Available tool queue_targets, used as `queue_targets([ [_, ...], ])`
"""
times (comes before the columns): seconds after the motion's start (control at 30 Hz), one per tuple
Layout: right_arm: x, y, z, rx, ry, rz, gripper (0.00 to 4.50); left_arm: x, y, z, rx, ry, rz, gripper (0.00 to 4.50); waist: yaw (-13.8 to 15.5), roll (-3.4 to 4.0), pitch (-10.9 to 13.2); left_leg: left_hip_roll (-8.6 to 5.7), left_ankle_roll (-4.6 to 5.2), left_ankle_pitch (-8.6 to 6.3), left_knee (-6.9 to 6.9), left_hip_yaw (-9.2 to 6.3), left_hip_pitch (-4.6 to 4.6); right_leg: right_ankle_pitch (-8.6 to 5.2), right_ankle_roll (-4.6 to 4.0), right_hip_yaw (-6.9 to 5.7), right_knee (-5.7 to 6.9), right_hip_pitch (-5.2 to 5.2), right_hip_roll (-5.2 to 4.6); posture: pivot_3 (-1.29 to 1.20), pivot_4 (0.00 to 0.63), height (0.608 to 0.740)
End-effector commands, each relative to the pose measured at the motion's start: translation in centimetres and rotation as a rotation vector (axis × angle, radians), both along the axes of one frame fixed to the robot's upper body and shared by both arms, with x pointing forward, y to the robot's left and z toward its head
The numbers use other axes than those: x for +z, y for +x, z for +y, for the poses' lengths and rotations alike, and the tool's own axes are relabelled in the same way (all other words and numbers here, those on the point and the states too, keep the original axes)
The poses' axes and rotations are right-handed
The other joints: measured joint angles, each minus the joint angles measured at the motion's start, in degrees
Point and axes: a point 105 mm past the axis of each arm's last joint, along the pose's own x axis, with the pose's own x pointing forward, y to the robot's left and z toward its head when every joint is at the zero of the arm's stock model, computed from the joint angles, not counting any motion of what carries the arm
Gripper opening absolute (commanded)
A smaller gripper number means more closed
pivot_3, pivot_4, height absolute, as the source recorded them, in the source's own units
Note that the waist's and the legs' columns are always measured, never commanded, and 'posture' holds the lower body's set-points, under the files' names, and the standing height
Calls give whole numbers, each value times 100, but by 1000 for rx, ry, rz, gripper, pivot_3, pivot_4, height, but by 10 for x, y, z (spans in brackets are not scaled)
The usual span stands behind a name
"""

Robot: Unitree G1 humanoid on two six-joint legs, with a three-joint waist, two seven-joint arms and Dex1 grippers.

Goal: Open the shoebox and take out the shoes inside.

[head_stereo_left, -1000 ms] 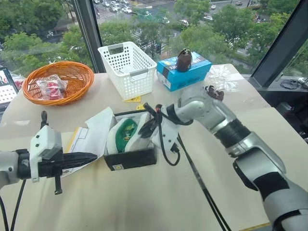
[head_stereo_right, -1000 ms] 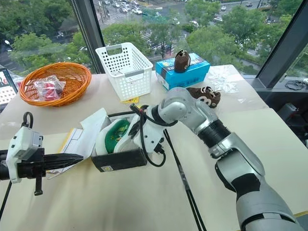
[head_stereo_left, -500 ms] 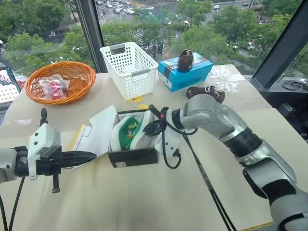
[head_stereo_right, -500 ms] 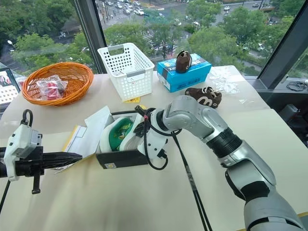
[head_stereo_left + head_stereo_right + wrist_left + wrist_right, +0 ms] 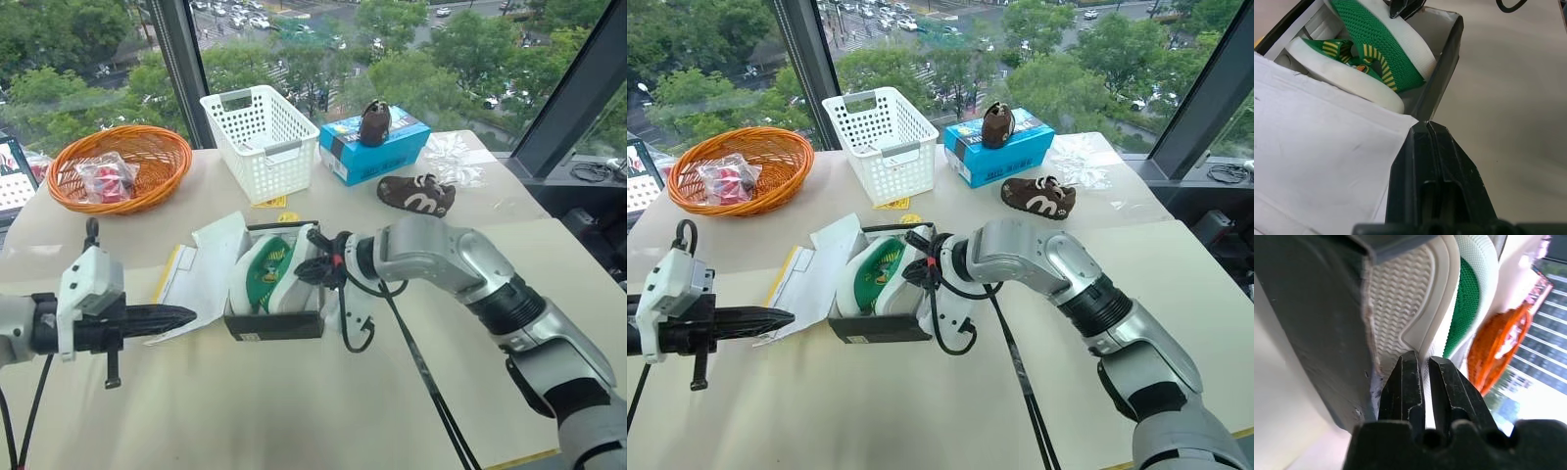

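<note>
- The shoebox sits open mid-bench, lid flap laid back towards the robot's left, shoes on edge inside.
- Right gripper reaches into the box at its right wall, jaws pinching a shoe's white edge.
- Left gripper hovers beside the flap, jaws pressed together, empty.
- Behind: orange basket, white basket, blue box, brown shoes.
- A black cable crosses the bench.
- The right wrist hides the box's right wall.

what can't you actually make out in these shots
- Basket packet: contents too small to identify.
- Shoebox lid: its outer face is turned down, hidden.
</note>
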Motion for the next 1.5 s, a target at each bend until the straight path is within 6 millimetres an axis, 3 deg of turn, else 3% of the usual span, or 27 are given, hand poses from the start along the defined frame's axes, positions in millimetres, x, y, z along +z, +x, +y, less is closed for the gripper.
queue_targets([
  [0.03, 38, 4, 4, 31, 120, -136, 48, 5, 1, -1, -13, 17, -10, 0, 1, 0, 0, 0, -1, 0, 0, 0, 0, 0, 0, 0, 0, 0, 1, 0, 150, 731],
  [0.33, 30, -7, -2, 101, 202, -151, 48, 6, 1, 0, -16, 22, -2, 0, 6, -2, -1, -2, -2, 1, 0, 0, -1, -2, 3, 2, -1, 0, -2, 0, 150, 731],
  [0.43, 25, -4, -7, 56, 228, -116, 48, 5, 1, -1, -18, 22, 2, 0, 5, -3, -2, -4, -2, 1, 2, 1, 0, -3, 5, 5, 0, 1, -2, 0, 150, 731],
  [0.63, 37, 9, -18, -51, 317, -86, 48, 5, 0, -2, -22, 21, 4, 0, 1, -4, -2, -3, -1, 1, 3, 1, 3, -2, 4, 7, 6, 2, 0, 0, 150, 731],
  [0.83, 43, 19, -28, -179, 428, 130, 48, 4, 3, -3, -30, 18, 0, 0, 6, -5, -3, -3, 14, -7, 4, 1, 7, -2, 3, 8, 7, 6, 0, 0, 150, 731],
  [0.87, 43, 18, -28, -178, 416, 137, 587, 4, 4, -4, -31, 16, 0, 0, 8, -5, -3, -3, 16, -8, 4, 1, 8, -1, 3, 8, 7, 7, 0, 0, 150, 731],
  [0.9, 42, 17, -28, -170, 395, 139, 759, 4, 4, -4, -32, 17, 0, 0, 6, -5, -3, -4, 19, -10, 4, 0, 8, -1, 3, 8, 6, 7, 0, 0, 150, 731],
  [1.07, 39, 2, -20, -53, 331, 214, 2510, 4, 6, -4, -34, 16, 0, 0, -1, -5, -3, -3, 41, -22, 4, 1, 8, -1, 3, 8, 4, 6, 0, 0, 150, 731],
  [1.1, 42, -2, -13, -37, 354, 266, 2681, 4, 6, -4, -35, 15, 2, 0, -4, -4, -2, -3, 41, -22, 4, 1, 8, -1, 3, 8, 4, 6, 0, 0, 150, 731],
  [1.17, 48, -2, -3, -64, 408, 416, 3583, 3, 5, -5, -39, 14, 4, 0, -25, -4, -3, -2, 41, -22, 4, 2, 10, -1, 3, 9, 5, 6, 1, 0, 150, 731],
  [1.2, 48, 0, -1, -101, 410, 498, 3678, 2, 5, -6, -40, 13, 5, 0, -34, -4, -3, -1, 40, -21, 4, 2, 11, -1, 2, 10, 7, 6, 2, 0, 150, 731],
  [1.23, 47, 2, -1, -140, 402, 570, 4176, 2, 5, -6, -40, 13, 5, 0, -34, -4, -3, 0, 39, -21, 4, 3, 12, 0, 2, 11, 10, 6, 3, 0, 150, 731],
  [1.37, 50, -3, -1, -219, 397, 861, 4176, 2, 3, -9, -43, 8, 7, 0, 23, -4, -3, 0, 41, -22, 12, 0, 12, 1, -1, 6, 14, 11, 0, 0, 150, 731],
  [1.5, 48, -28, -2, -167, 338, 1064, 4176, 1, 1, -9, -38, 8, 13, 0, 46, -4, -2, -3, 50, -27, 14, -4, 9, 1, 0, 0, 8, 13, -6, 0, 150, 731],
])
